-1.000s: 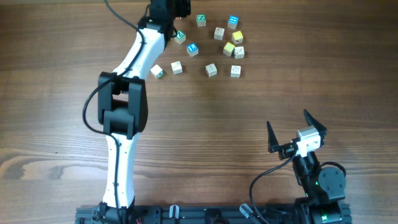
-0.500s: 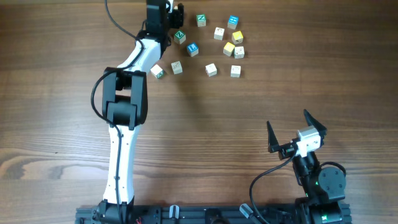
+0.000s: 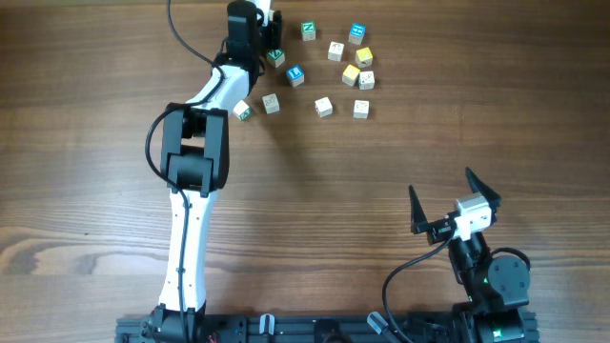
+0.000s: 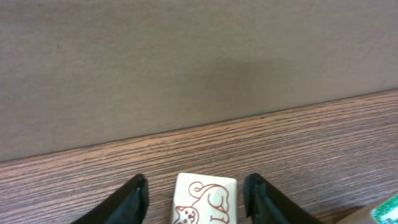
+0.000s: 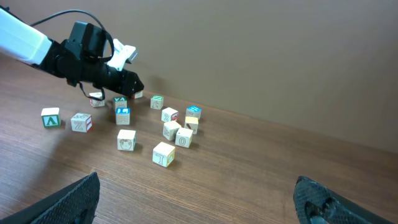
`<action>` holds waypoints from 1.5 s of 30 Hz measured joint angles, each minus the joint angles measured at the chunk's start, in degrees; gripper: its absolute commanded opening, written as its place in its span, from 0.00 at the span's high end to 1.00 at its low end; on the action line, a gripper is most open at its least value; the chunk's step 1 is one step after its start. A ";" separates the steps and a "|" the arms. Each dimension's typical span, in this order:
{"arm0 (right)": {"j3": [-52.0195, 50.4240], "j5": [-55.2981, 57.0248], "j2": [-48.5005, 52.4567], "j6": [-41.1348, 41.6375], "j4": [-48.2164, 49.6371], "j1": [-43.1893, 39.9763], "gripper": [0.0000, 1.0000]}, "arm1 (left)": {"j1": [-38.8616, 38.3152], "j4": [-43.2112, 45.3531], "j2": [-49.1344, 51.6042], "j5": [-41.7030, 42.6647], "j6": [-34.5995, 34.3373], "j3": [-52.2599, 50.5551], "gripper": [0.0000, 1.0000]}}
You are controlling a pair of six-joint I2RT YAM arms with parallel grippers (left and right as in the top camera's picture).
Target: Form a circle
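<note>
Small wooden letter cubes lie scattered at the far middle of the table: a cream one (image 3: 335,50), a yellow one (image 3: 364,56), more cream ones (image 3: 324,107) and some with green (image 3: 308,30) or blue (image 3: 294,74) faces. They form no ring; the circle does not show. My left gripper (image 3: 268,26) reaches to the far edge. In the left wrist view its jaws stand on either side of a cream cube with a red cat drawing (image 4: 208,198), with a gap on each side. My right gripper (image 3: 439,181) is wide open near the front right, holding nothing.
A grey wall runs right behind the far table edge (image 4: 199,121), just beyond the left gripper. A green-faced cube (image 3: 276,57) sits beside the left gripper's right finger. Bare wood spreads between the cubes and the right gripper (image 5: 198,190).
The left gripper has come down toward the table and its jaws have narrowed around the cat cube. The right arm has not moved.
</note>
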 measured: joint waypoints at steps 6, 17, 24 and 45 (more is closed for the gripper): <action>0.00 0.00 -0.02 -0.02 0.02 0.00 0.00 | 0.00 0.48 0.00 1.22 0.15 0.00 0.66; 0.00 -0.02 0.00 -0.02 0.00 0.00 0.00 | 0.00 -3.72 -0.90 1.25 -1.16 0.44 0.69; 0.00 -0.02 -0.02 -0.02 0.02 0.00 0.00 | -0.04 -20.79 -7.54 1.25 -1.29 0.42 0.54; 0.00 -0.02 0.00 -0.02 0.02 0.00 0.00 | -1.92 -24.37 -7.26 0.31 -1.55 0.42 0.04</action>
